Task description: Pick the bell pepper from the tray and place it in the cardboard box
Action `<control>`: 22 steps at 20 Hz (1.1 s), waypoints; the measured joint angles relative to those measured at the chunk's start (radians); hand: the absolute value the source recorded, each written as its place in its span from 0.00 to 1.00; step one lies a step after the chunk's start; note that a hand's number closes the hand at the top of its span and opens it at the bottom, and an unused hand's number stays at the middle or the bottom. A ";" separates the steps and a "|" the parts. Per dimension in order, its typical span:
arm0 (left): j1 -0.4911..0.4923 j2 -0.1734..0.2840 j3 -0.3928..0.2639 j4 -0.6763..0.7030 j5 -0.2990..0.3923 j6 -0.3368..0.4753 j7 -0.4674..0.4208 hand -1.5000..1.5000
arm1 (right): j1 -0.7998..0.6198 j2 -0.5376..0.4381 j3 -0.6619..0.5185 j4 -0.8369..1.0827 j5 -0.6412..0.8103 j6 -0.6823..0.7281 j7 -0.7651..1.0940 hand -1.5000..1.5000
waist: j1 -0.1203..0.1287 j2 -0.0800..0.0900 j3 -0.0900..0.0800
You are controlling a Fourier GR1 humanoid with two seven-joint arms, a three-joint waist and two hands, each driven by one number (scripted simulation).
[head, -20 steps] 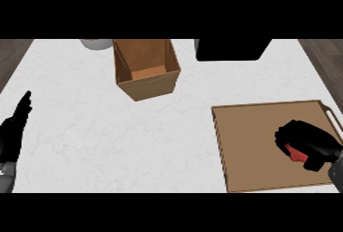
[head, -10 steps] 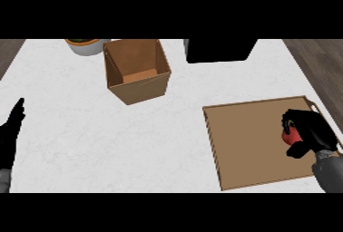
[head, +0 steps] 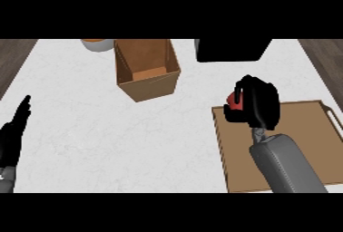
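My right hand [head: 257,103] is curled round the red bell pepper [head: 234,99], of which only a small red patch shows at the hand's left side. The hand hangs over the far left corner of the brown tray [head: 298,149], lifted off it. The open cardboard box [head: 145,68] stands upright at the back of the white counter, to the left of and beyond the hand. My left hand [head: 12,138] rests open at the left edge, fingers pointing up.
A black appliance [head: 231,50] stands at the back right, just beyond the right hand. A grey bowl [head: 98,44] with something orange in it sits at the back left, beside the box. Dark wood floor shows past both counter sides.
The right hand has lifted the pepper off the tray's right part and carried it left and away, to the tray's far left corner. The left hand stays still.
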 measured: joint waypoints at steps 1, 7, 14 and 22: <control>-0.001 -0.005 -0.002 0.001 -0.001 0.000 -0.006 0.50 | -0.022 0.035 0.025 -0.025 0.038 0.026 0.059 1.00 | 0.006 0.003 0.001; -0.034 -0.017 -0.008 -0.005 -0.011 -0.016 -0.002 0.50 | -0.238 0.155 0.118 -0.073 0.069 0.143 0.350 1.00 | 0.040 0.020 0.007; -0.076 -0.034 -0.011 0.015 -0.032 -0.028 -0.002 0.50 | -0.527 0.184 0.073 0.191 -0.063 0.016 0.438 1.00 | 0.066 0.032 0.009; -0.103 -0.047 -0.018 0.011 -0.046 -0.047 0.007 0.50 | -0.756 0.190 -0.032 0.550 -0.232 -0.159 0.371 1.00 | 0.093 0.042 0.009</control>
